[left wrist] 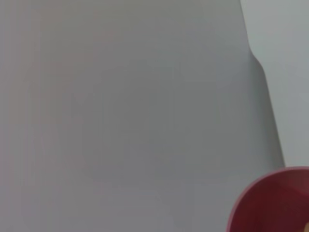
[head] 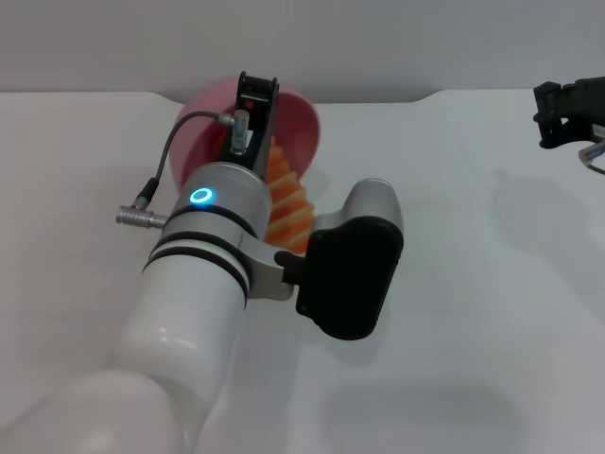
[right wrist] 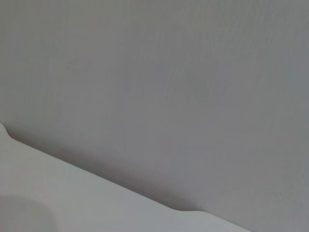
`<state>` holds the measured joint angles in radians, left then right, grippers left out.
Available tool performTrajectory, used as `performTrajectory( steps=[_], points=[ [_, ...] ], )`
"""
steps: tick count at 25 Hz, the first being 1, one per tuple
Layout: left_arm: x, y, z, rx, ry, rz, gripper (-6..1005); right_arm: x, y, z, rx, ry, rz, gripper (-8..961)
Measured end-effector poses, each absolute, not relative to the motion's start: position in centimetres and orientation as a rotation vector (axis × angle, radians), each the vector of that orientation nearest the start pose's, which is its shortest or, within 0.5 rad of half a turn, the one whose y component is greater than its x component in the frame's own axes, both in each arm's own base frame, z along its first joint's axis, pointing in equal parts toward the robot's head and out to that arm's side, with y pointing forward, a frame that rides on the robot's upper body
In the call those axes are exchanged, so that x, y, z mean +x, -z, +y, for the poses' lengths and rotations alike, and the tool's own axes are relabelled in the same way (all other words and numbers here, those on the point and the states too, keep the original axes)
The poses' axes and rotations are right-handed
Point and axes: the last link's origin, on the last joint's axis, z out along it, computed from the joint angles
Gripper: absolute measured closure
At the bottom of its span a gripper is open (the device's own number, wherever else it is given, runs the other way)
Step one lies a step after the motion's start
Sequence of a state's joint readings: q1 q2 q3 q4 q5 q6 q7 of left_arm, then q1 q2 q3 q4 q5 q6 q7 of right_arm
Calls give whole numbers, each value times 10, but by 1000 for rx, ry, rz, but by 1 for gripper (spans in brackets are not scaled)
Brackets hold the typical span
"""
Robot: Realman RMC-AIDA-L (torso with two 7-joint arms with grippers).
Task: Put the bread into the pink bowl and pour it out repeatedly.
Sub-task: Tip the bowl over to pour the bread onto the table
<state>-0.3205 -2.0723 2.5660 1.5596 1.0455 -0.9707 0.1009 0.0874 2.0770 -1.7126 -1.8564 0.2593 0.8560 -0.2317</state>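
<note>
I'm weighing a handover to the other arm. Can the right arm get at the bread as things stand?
Probably not easily. The right pincer sits far off at the table's right edge, while the bread lies at the tilted pink bowl with the left arm's wrist over it.

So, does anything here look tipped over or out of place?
Yes. The pink bowl is tilted toward the robot, and the bread lies half out of it over the rim. The left claw is at the bowl. The right claw is off to the side.
</note>
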Motion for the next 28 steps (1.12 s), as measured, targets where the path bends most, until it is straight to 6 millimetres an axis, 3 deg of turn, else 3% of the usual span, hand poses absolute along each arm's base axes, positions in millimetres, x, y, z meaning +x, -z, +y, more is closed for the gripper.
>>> performTrajectory(
  steps=[11,19,24,28],
  points=[
    [-100,79,291,-1601,-723,982,969,172,-41,330,-2029,-47,655,953],
    [-99,79,292,-1590,-719,989,970,173,-40,330,-2032,-39,666,953],
    [-83,58,304,-1669,-493,691,970,174,-40,329,-2031,-38,674,953],
    [-76,37,318,-1746,-269,324,970,173,-39,329,-2037,-48,680,953]
  ],
)
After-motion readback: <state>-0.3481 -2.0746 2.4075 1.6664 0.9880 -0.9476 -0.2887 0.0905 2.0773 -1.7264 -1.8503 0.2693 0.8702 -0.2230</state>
